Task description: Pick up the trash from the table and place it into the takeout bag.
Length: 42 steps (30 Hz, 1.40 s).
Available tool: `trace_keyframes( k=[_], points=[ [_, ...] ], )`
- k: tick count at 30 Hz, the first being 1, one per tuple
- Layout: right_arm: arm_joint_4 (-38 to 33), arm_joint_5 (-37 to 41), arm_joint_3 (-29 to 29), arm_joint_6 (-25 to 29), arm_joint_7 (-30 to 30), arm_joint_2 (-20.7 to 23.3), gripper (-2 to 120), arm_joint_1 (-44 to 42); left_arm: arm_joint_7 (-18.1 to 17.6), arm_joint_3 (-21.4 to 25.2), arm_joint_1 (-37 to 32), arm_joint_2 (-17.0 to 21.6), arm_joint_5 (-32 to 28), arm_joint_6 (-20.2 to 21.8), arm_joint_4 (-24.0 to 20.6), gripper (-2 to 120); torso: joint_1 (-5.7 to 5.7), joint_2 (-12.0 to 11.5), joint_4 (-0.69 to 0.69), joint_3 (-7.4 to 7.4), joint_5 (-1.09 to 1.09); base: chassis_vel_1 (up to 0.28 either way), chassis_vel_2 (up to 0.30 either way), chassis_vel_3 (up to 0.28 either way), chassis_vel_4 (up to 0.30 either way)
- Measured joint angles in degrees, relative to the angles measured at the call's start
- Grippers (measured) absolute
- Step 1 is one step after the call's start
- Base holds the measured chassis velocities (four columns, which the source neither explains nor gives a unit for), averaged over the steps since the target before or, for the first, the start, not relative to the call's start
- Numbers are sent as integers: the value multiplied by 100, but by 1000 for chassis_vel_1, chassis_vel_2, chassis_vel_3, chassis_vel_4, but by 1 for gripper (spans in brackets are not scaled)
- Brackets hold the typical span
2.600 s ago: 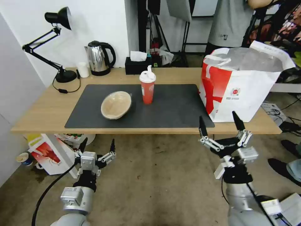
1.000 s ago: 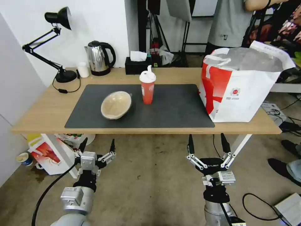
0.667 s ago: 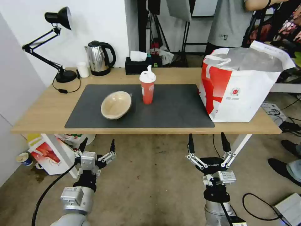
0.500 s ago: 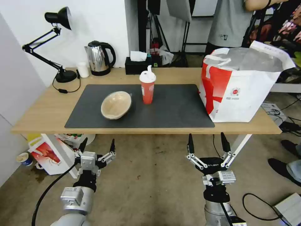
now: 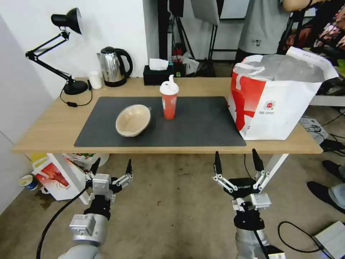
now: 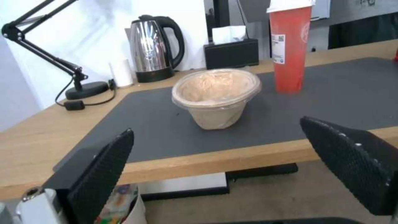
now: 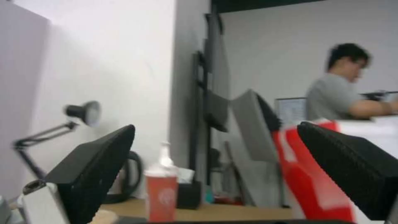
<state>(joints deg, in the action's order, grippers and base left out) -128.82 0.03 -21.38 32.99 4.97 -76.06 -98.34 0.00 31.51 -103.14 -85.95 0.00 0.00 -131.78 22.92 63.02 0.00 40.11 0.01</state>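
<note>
On the dark grey mat of the light-wood table lies a tan paper bowl, tilted toward me. A tall red cup with a white lid stands just right of it. The big white takeout bag with a red side panel stands open at the table's right end. Both grippers hang below the table's front edge over the floor. My left gripper is open beneath the bowl's side. My right gripper is open left of the bag.
Along the table's back stand a black desk lamp, a steel kettle, a small white cup and a black tissue box. A smaller crayfish-printed bag sits on the floor under the left end. A person stands behind the table.
My right gripper came down and leftward from in front of the bag to below the table edge, then rose very slightly. The left arm and the table's things have not moved.
</note>
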Motion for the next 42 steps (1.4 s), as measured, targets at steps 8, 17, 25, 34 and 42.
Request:
trace_keyframes(
  k=[8, 17, 25, 34, 42],
  points=[
    [-421, 1468, -638, -669, -572, 1448, 100, 379, 0, 0, 0, 0, 0, 0, 0, 100, 0, 0, -1, 0, 2, 0, 0, 0, 0],
    [-656, 3325, -1203, -1551, -828, 3257, 100, 1040, 0, 0, 0, 0, 0, 0, 0, 100, 0, 0, 2, 1, -1, 0, 0, 0, 0],
    [-692, 4736, -1275, -2220, -812, 4122, 100, 1417, 0, -1, 0, 0, 0, 0, 0, 100, 0, 0, -1, 0, 0, 0, 0, 0, 0],
    [-559, 5878, -1093, -2739, -798, 5004, 100, 2198, 0, 0, 0, 0, 0, 0, 0, 100, 0, 0, 0, 0, -2, 0, 0, 0, 0],
    [-221, 6016, -124, -2878, -774, 5225, 100, 3021, 0, 0, 0, 0, 0, 0, 0, 100, 0, 0, 0, 0, -1, 0, 0, 0, 0]
  ],
)
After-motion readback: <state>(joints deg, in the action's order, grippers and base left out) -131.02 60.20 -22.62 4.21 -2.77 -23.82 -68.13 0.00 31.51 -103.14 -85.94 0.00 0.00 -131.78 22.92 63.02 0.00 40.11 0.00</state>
